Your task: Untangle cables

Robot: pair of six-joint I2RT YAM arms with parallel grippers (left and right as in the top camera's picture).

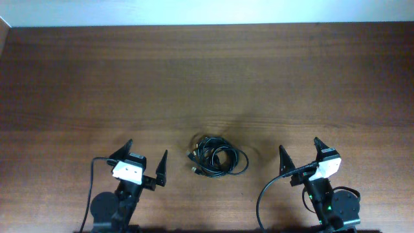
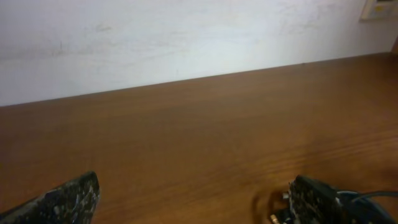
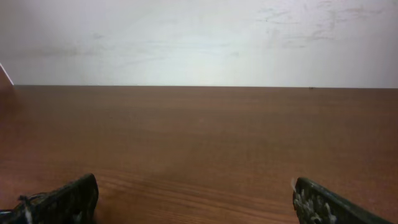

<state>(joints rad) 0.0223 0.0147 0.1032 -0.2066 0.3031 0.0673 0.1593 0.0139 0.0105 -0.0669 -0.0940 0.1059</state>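
Cables (image 1: 217,157) lie coiled at six o'clock on the worktop (image 1: 207,77), between the left gripper (image 1: 146,154) and right gripper (image 1: 299,149), both with jaws spread and empty; we judge them light and limp, best pinched at an outer loop.

A broad brown wood-grain table (image 1: 207,77) fills the overhead view, its far edge meeting a plain white wall (image 1: 207,11). From the wrist views the wall shows faint grey scuffs. A pale rectangular plate (image 2: 379,7), cut off by the frame, sits on it at upper right.
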